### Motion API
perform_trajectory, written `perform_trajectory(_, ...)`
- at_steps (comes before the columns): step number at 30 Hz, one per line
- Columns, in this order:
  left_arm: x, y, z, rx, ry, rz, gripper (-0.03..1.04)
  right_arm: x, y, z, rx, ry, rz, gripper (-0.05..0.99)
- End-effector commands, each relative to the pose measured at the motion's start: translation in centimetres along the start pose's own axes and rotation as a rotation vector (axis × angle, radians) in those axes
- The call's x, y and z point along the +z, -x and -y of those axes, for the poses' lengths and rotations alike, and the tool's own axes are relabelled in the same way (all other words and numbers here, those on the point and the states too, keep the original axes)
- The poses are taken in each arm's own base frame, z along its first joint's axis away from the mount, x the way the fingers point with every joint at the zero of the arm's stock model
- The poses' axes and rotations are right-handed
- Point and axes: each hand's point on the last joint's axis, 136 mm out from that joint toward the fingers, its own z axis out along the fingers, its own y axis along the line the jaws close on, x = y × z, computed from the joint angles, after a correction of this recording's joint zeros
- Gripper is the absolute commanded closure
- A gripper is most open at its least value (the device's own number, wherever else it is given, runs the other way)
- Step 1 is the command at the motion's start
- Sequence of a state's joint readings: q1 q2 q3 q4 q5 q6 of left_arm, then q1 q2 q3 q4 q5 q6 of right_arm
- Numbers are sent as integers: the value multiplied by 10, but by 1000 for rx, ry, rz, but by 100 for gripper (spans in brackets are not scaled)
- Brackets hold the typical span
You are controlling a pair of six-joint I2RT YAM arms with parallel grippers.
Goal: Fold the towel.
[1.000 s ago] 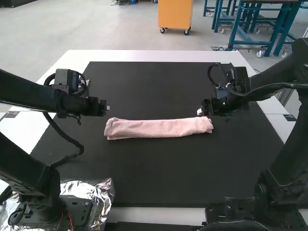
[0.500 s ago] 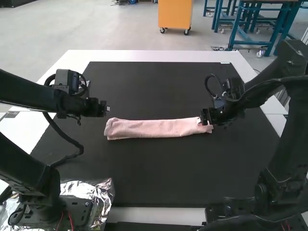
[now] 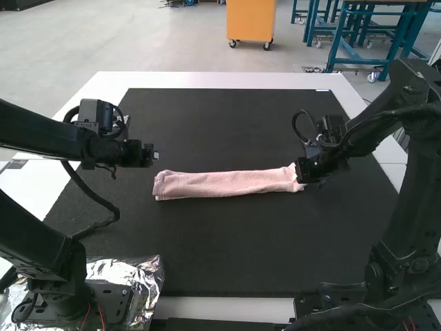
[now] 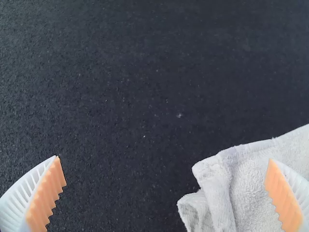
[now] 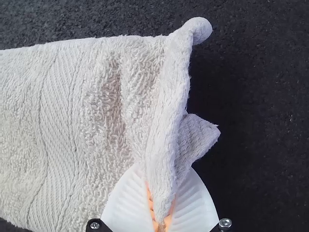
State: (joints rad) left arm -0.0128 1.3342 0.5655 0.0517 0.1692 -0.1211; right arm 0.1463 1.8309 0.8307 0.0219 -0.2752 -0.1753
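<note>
The pink towel (image 3: 227, 183) lies as a long narrow folded strip across the dark mat. At its right end is my right gripper (image 3: 300, 174); in the right wrist view this gripper (image 5: 160, 220) is shut on the towel (image 5: 96, 111), pinching the end edge, with a small corner poking out beside it. My left gripper (image 3: 154, 156) stands above and just beyond the towel's left end. In the left wrist view my left gripper (image 4: 166, 186) is wide open, one finger over the end of the towel (image 4: 251, 193), nothing held.
The dark mat (image 3: 227, 248) covers most of the white table (image 3: 213, 81). Crumpled foil (image 3: 141, 276) lies around the left arm's base at the near left.
My right gripper has moved down and closed on the towel's right end. The towel has shifted a little to the right. The left arm has stayed still.
</note>
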Motion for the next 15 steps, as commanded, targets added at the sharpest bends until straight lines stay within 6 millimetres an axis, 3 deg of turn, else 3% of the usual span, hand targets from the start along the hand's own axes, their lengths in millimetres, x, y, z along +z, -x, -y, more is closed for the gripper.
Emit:
perform_trajectory(1, -6, 25, 1, 11, -12, 70, 4, -29, 12, -13, 42, 75, 43, 96)
perform_trajectory(3, -6, 29, 0, 34, -10, 88, 4, -51, 36, -13, 64, 68, 122, 96)
perform_trajectory(7, -6, 35, -1, 38, -3, 112, 4, -83, 68, -44, 82, 146, 222, 96)
perform_trajectory(10, -6, 40, -8, 40, 40, 132, 4, -83, 73, -85, 39, 217, 210, 96)
perform_trajectory(15, -9, 48, -26, 20, 97, 168, 4, -62, 60, -146, -56, 277, 152, 96)
